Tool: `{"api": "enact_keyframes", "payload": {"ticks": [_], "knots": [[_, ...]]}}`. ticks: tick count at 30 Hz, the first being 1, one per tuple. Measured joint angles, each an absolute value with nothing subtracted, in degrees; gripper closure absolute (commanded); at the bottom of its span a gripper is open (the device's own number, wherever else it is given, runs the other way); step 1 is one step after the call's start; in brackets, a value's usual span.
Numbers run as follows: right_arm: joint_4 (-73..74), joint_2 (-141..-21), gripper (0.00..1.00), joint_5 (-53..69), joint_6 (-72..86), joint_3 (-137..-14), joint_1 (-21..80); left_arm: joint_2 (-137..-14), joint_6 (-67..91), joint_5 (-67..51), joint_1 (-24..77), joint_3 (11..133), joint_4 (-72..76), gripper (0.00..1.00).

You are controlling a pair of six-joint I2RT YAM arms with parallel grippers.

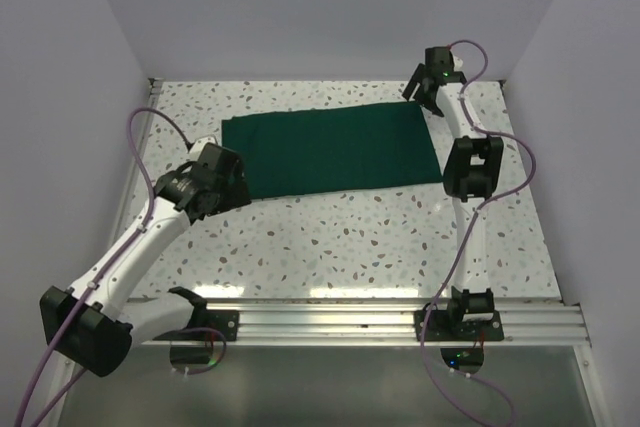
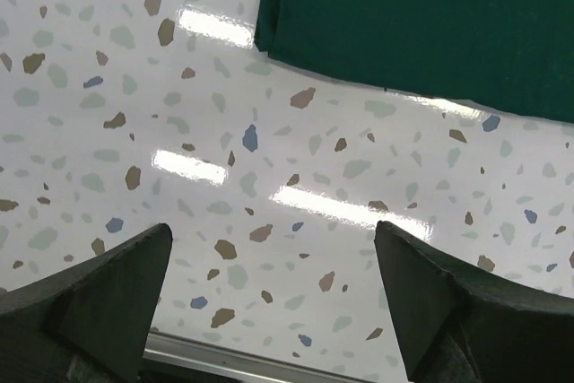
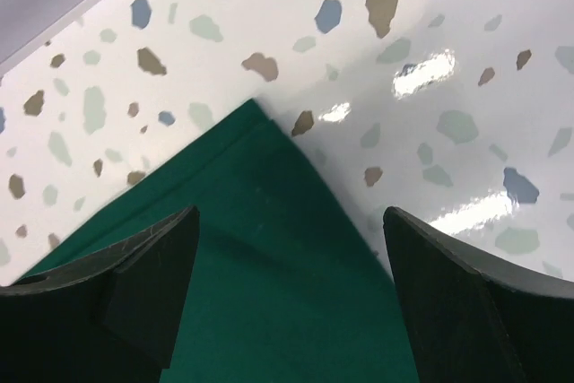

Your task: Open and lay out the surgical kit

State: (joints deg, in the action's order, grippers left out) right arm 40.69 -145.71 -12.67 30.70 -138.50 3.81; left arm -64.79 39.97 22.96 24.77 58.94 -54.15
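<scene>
The surgical kit shows as a dark green cloth (image 1: 330,150) lying flat as a wide rectangle on the far half of the speckled table (image 1: 350,237). My left gripper (image 1: 232,187) hovers open just off the cloth's near-left corner. In the left wrist view its fingers (image 2: 272,230) frame bare tabletop, with the cloth's corner (image 2: 421,24) ahead of them. My right gripper (image 1: 425,97) is open above the far-right corner. In the right wrist view the cloth (image 3: 260,293) lies under and between the spread fingers (image 3: 290,214), which hold nothing.
White walls close in the table on the left, back and right. An aluminium rail (image 1: 400,317) carrying both arm bases runs along the near edge. A metal edge strip (image 2: 224,356) shows below the left fingers. Purple cables loop beside each arm.
</scene>
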Motion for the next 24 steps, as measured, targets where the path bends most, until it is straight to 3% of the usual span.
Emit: {"api": "enact_keyframes", "payload": {"ticks": [5,13,21,24], "knots": [[38.9,-149.1,0.27,-12.4,30.4,-139.9,2.6,-62.9,43.5,22.4,24.8,56.0,-56.3,0.02],[38.1,-150.1,0.59,-12.2,30.3,-140.1,3.6,-60.6,46.4,22.2,24.8,54.5,-58.7,0.02],[37.7,-150.8,0.62,-12.3,30.3,-140.9,3.7,-60.2,46.9,22.1,24.8,53.6,-59.0,0.02],[37.7,-150.9,0.53,-12.8,30.0,-140.9,3.7,-59.8,46.9,22.1,24.8,53.5,-59.2,0.02]]}}
